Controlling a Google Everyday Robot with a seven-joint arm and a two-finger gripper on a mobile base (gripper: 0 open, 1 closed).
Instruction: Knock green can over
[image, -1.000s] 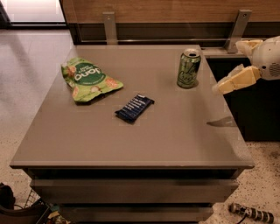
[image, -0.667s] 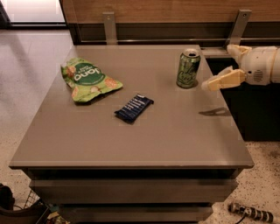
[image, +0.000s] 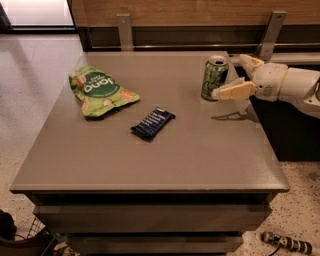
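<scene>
The green can (image: 214, 78) stands upright near the far right edge of the grey table (image: 150, 160). It is light green with dark lettering and a silver top. My gripper (image: 230, 76) comes in from the right on a white arm, just above the table. It is open and empty. Its near cream finger (image: 234, 91) points left and its tip reaches the can's lower right side. The far finger (image: 249, 62) sits behind and to the right of the can.
A flat green snack bag (image: 99, 91) lies at the table's far left. A dark blue snack bar (image: 152, 123) lies near the middle. A wooden wall with metal brackets (image: 124, 31) runs behind the table. The table's right edge is just under the arm.
The gripper has moved left towards the can, and its near finger now reaches the can's side. The can still stands upright in the same place.
</scene>
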